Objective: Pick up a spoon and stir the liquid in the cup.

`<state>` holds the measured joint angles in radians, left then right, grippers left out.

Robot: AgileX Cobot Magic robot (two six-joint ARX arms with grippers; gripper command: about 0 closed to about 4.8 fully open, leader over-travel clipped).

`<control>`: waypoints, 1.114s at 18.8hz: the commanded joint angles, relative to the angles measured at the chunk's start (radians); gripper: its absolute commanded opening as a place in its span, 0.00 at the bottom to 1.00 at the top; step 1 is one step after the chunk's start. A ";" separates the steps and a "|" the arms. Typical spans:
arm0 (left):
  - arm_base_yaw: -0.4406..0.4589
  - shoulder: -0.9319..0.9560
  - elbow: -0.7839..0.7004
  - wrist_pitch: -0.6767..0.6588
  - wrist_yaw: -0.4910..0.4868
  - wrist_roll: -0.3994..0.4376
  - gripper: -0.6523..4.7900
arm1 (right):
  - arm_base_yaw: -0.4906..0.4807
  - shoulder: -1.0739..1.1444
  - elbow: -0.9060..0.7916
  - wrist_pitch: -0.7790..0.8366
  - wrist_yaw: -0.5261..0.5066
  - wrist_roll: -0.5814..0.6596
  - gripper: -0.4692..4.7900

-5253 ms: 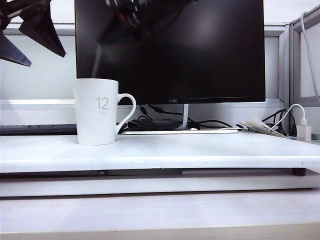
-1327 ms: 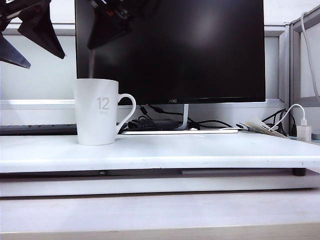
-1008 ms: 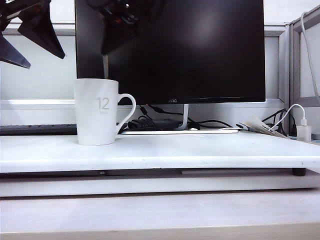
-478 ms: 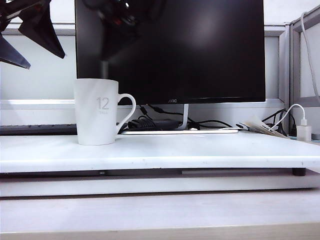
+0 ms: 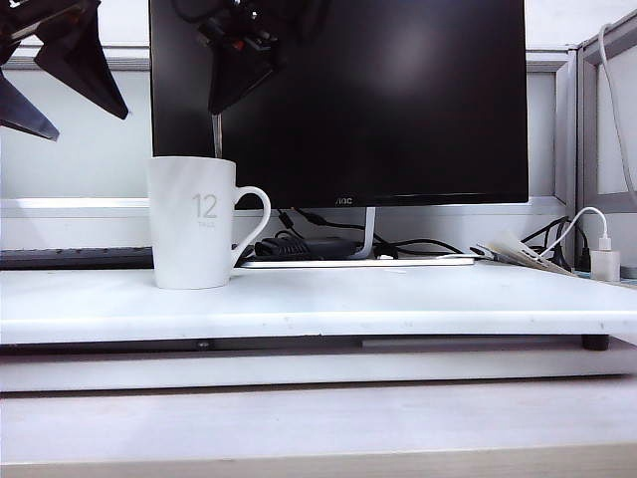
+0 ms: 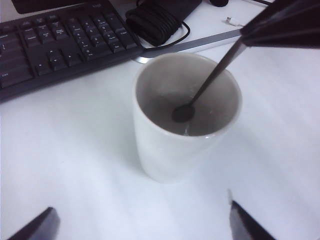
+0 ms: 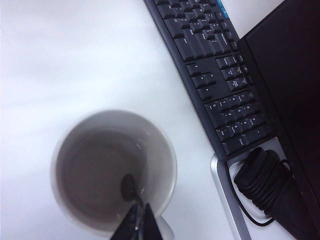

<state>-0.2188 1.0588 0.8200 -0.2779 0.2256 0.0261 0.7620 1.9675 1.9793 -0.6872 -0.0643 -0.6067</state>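
Spoon (image 6: pixel 210 82) stirring in the cup (image 5: pixel 193 222)
Right gripper (image 5: pixel 239 85), clamped on the spoon, has shifted lower over the cup; left gripper (image 5: pixel 45 70) hangs wide open, empty.

One cup (image 5: pixel 191 224), white, printed "12". One spoon (image 6: pixel 201 90), bowl inside cup. Two grippers: left gripper (image 5: pixel 50 60) with jaws apart, right gripper (image 5: pixel 237 62) with jaws closed on spoon. One monitor (image 5: pixel 398 100). One keyboard (image 6: pixel 55 40). One coiled black cable bundle (image 7: pixel 265 185). One white charger plug (image 5: pixel 604 261) with cord. One counter (image 5: pixel 398 304).
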 commanded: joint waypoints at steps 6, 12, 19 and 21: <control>0.001 -0.005 0.002 0.002 0.007 -0.001 1.00 | 0.002 -0.010 0.007 0.019 -0.005 0.012 0.70; 0.001 -0.034 0.004 0.016 0.007 -0.002 1.00 | -0.013 -0.095 0.015 0.089 0.013 0.105 0.70; 0.001 -0.404 0.004 0.092 0.018 -0.049 1.00 | -0.151 -0.487 0.014 -0.014 0.039 0.320 0.67; 0.001 -0.564 0.003 0.077 0.022 -0.054 1.00 | -0.173 -0.633 0.012 -0.060 0.033 0.323 0.67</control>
<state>-0.2188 0.5407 0.8211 -0.1959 0.2367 -0.0200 0.5888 1.3800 1.9892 -0.7319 -0.0265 -0.2920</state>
